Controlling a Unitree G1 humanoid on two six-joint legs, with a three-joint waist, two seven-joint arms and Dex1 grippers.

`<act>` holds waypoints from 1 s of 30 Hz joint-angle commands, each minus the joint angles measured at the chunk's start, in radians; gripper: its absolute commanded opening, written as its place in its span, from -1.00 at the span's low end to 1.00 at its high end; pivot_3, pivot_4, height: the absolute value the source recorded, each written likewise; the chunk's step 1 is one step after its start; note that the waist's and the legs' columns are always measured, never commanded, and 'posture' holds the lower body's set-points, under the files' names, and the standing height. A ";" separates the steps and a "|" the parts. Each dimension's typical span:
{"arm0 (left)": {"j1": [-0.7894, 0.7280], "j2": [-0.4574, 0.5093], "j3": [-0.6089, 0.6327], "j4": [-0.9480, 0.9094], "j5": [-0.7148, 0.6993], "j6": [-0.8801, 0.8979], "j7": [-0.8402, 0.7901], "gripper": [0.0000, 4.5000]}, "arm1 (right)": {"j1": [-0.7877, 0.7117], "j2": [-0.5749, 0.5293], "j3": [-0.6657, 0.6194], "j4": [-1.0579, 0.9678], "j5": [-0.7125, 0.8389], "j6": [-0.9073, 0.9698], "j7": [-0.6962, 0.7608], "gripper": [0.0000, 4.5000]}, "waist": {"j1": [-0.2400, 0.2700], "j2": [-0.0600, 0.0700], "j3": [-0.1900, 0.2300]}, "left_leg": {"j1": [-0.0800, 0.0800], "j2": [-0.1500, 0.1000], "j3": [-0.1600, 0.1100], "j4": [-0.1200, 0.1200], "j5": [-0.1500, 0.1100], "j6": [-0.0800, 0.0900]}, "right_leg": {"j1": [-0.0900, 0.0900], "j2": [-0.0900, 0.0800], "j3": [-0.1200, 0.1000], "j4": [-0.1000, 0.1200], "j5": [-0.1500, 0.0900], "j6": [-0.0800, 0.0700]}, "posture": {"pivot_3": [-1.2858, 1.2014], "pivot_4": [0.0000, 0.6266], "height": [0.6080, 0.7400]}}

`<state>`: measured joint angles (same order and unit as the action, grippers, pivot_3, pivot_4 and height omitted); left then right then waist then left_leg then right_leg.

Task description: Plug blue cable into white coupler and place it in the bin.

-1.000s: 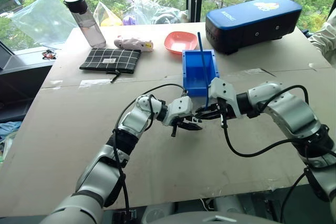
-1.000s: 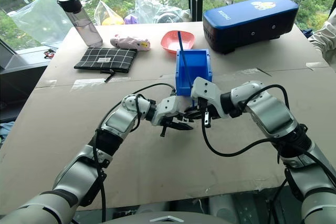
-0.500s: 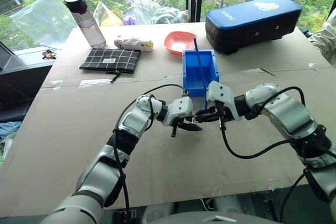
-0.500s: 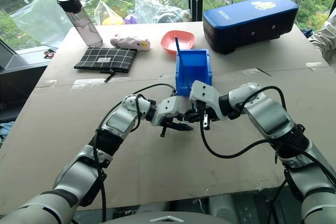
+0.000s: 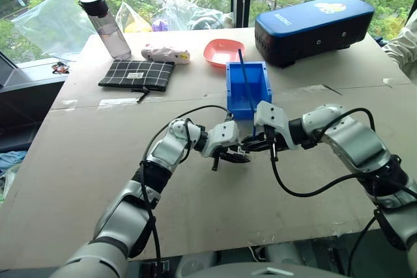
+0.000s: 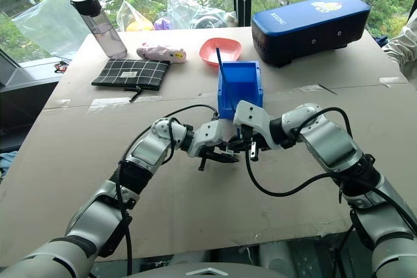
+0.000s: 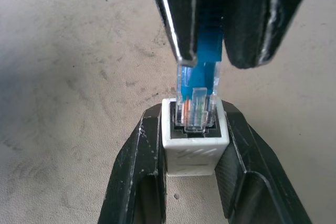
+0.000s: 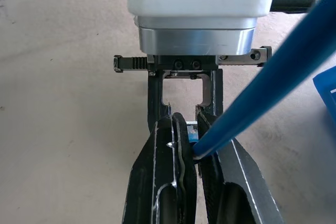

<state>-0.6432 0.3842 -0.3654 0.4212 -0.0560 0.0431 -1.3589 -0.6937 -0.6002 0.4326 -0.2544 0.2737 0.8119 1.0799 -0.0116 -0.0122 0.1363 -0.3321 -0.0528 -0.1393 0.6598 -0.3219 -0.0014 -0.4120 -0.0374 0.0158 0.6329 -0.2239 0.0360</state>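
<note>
White coupler [image 7: 194, 148] sits clamped between your left gripper's [image 5: 236, 156] two black fingers, low over the cardboard tabletop [image 5: 85, 167] just in front of the bin [image 5: 248, 89]. Your right gripper [image 5: 259, 145] is pinched tight on the blue cable [image 5: 246, 83] just behind its clear plug [image 7: 196, 100], whose tip sits in the coupler's socket. From that grip, the cable rises steeply in front of the bin.
</note>
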 commanded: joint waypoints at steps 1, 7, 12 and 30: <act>-0.008 -0.010 -0.002 -0.055 -0.012 -0.006 -0.002 -0.73 | -0.020 0.016 0.026 -0.010 -0.012 0.018 -0.014 -1.00 | 0.001 0.000 0.000 | 0.000 0.000 0.000 0.000 0.000 0.000 | 0.000 0.000 0.000 0.000 0.000 0.000 | 0.03 -0.52 1.00; -0.007 -0.012 0.000 -0.056 -0.010 -0.005 -0.001 -0.73 | -0.033 0.018 0.039 -0.015 -0.015 0.037 -0.021 -1.00 | 0.001 0.000 0.000 | 0.000 0.000 0.000 0.000 0.000 0.000 | 0.000 0.000 0.000 0.000 0.000 0.000 | 0.03 -0.52 1.00; -0.004 -0.015 0.001 -0.058 -0.012 -0.002 0.002 -0.73 | -0.037 0.018 0.049 -0.018 -0.023 0.044 -0.025 -1.00 | 0.001 0.000 0.000 | 0.000 0.000 0.000 0.000 0.000 0.000 | 0.000 0.000 0.000 0.000 0.000 0.000 | 0.03 -0.52 1.00; 0.018 -0.012 0.028 -0.108 -0.060 0.076 -0.008 -0.51 | 0.083 0.093 0.044 0.021 -0.055 -0.027 -0.087 -1.00 | -0.002 -0.001 -0.007 | 0.002 0.000 0.000 0.000 0.000 0.000 | 0.001 0.000 0.000 0.001 0.000 0.000 | 0.03 -0.52 1.00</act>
<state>-0.6235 0.3800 -0.3614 0.4084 -0.0533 0.0801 -1.3457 -0.6560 -0.5242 0.4800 -0.2486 0.1925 0.7746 1.0008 -0.0137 -0.0130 0.1289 -0.3303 -0.0527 -0.1392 0.6596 -0.3219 -0.0015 -0.4113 -0.0369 0.0161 0.6339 -0.2239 0.0360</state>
